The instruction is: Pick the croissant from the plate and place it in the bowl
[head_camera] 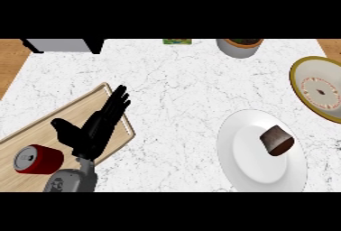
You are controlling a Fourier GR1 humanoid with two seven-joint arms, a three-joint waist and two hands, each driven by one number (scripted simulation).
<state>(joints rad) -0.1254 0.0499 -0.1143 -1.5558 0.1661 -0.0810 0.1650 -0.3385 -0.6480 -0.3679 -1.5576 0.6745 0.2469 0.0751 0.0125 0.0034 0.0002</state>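
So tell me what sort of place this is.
Probably a kitchen counter: a white marble-look worktop holding a wooden cutting board with a red can, and a white plate carrying a brown pastry beside a bowl.

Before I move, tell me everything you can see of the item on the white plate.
The croissant looks like a dark brown, chunky wedge with a lighter, reddish-brown top face. It lies tilted on the white plate, right of the plate's centre, towards the bowl. Only the plate touches it. No hand is near it: the left hand is far off, over the wooden board.
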